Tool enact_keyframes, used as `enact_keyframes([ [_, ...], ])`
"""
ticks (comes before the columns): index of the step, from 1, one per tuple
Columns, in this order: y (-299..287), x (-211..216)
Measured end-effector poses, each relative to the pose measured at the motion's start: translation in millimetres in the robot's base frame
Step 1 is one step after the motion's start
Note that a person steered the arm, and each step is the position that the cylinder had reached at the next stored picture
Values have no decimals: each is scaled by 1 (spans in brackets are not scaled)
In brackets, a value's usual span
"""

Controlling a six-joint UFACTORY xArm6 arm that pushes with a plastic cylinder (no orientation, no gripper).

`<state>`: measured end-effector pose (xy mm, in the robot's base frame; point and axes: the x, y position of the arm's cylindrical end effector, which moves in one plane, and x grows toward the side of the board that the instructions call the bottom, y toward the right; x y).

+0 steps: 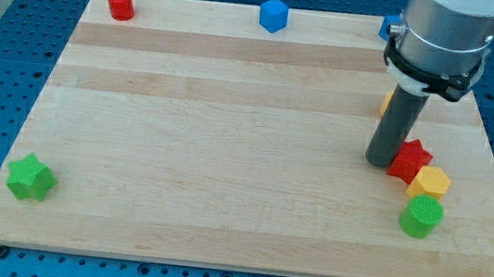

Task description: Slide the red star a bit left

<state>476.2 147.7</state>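
While my tip [382,160] touches red star [409,161], yellow block [429,184] adjoins.

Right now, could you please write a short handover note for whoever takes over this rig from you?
My tip is down on the wooden board, against the view's left side of the red star.
The red star sits near the board's right edge, with a yellow block touching it at lower right and a green cylinder just below that.
Done: nothing I can confirm from this view.
Left: slide the red star a bit left. My tip is on the wrong side for that, so it likely has to go round to the star's right, where the yellow block crowds it.
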Motion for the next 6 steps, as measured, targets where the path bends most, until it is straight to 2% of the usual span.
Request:
enact_keyframes([
  [2, -10, -4],
  [5, 33, -24],
  [6, 0, -24],
])
